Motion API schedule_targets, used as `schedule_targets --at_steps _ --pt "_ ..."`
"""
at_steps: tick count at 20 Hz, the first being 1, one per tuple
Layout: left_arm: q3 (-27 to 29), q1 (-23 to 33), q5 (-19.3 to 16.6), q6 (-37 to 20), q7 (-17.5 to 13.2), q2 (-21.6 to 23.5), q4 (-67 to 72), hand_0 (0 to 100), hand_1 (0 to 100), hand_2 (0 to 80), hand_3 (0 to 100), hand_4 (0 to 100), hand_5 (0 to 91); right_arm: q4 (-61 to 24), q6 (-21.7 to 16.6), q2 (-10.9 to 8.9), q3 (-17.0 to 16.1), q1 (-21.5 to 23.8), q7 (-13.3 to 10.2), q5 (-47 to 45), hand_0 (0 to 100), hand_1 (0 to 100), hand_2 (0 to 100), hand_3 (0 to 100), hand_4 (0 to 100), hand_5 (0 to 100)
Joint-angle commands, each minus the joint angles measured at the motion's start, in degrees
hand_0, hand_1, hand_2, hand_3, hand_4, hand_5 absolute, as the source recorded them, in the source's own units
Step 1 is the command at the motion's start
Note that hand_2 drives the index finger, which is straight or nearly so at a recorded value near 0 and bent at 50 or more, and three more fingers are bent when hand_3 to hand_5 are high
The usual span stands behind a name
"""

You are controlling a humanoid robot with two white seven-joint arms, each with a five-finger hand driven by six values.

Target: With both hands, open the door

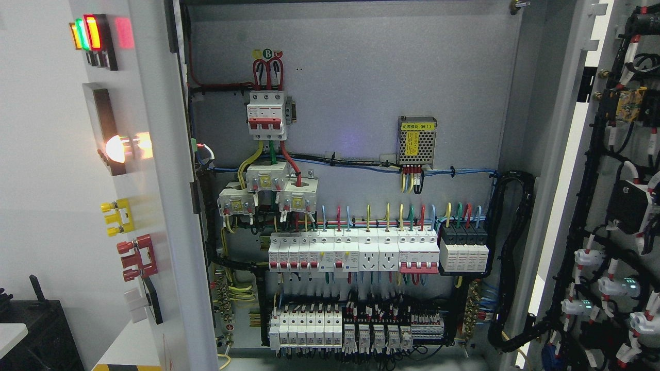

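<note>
The electrical cabinet stands open in the head view. Its right door (613,206) is swung wide to the right, showing wiring and white connectors on its inner face. The left door (149,170) is swung outward at the left, edge-on, with lit indicator lamps (90,32), a glowing white lamp (117,148), and yellow and red switches on it. The back panel (361,77) carries a red-and-white main breaker (266,113), a row of breakers (356,251) and terminal blocks. Neither of my hands nor arms shows anywhere in the picture.
A small power supply with a yellow label (417,141) is mounted at the panel's upper right. A thick black cable bundle (508,257) loops from the cabinet to the right door. A dark box (36,330) sits at the lower left beside a white wall.
</note>
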Motion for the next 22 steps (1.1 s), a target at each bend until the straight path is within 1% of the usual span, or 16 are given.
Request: schedule_targets --at_steps 1,6,13,15,17,18,19,22 --pt "0.0 0.0 0.0 0.1 0.0 0.0 1.3 0 0 0.0 0 4 0.0 1.1 -0.1 0.93 1.1 -0.3 -0.1 1.1 0 0 0 0 0 0" --pt "0.0 0.0 0.0 0.1 0.0 0.0 1.3 0 0 0.0 0 4 0.0 1.6 -0.1 2.25 1.6 -0.9 -0.1 1.8 0 0 0 0 0 0" --pt "0.0 0.0 0.0 0.1 0.0 0.0 1.3 0 0 0.0 0 4 0.0 2.2 0.1 2.51 2.5 -1.4 -0.4 2.4 0 0 0 0 0 0" --pt "0.0 0.0 0.0 0.1 0.0 0.0 1.3 0 0 0.0 0 4 0.0 2.2 0.1 3.21 2.5 -1.7 -0.4 2.5 0 0 0 0 0 0" --pt "0.0 0.0 0.0 0.1 0.0 0.0 1.3 0 0 0.0 0 4 0.0 2.3 0.1 3.30 2.5 -1.9 -0.4 2.5 0 0 0 0 0 0" --pt "0.0 0.0 0.0 0.1 0.0 0.0 1.3 0 0 0.0 0 4 0.0 2.3 0.1 3.65 2.6 -1.9 -0.3 2.4 0 0 0 0 0 0" --pt "0.0 0.0 0.0 0.1 0.0 0.0 1.3 0 0 0.0 0 4 0.0 2.3 0.0 4.00 3.0 -1.9 -0.3 2.5 0 0 0 0 0 0" --pt "0.0 0.0 0.0 0.1 0.0 0.0 1.3 0 0 0.0 0 4 0.0 2.2 0.0 4.18 3.4 -1.9 -0.4 2.5 0 0 0 0 0 0"
